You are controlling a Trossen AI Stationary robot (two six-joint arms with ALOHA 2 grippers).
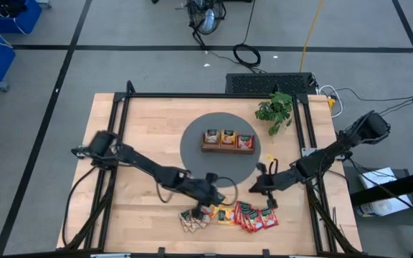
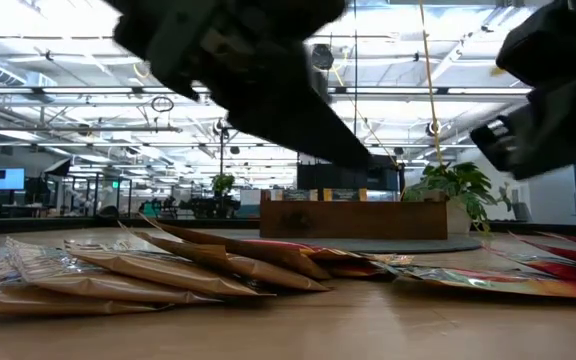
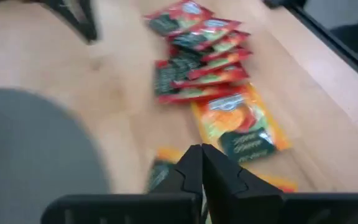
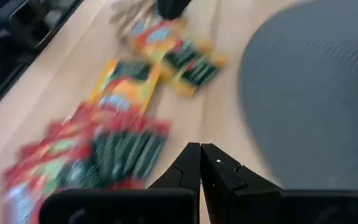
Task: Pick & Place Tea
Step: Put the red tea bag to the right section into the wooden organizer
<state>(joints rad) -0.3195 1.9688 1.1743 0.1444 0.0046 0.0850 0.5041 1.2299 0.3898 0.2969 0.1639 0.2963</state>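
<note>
- The tea sachets (image 1: 229, 214) are lying in a loose row near the front edge of the surface (image 1: 142, 136), probably as stock waiting to be sorted into the wooden tray (image 1: 227, 140) on the grey mat (image 1: 192, 154).
- The left claw (image 1: 212, 192) is hovering over the sachets, clenched and holding nothing.
- The right claw (image 1: 258, 185) is reaching low near the red sachets (image 4: 86, 155), also clenched and empty.

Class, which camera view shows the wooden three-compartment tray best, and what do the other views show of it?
The high view: it looks straight down on the wooden tray on its grey mat, with sachets in all three compartments. The low view shows only the tray's side wall, partly behind an arm. Neither wrist view shows the tray.
</note>
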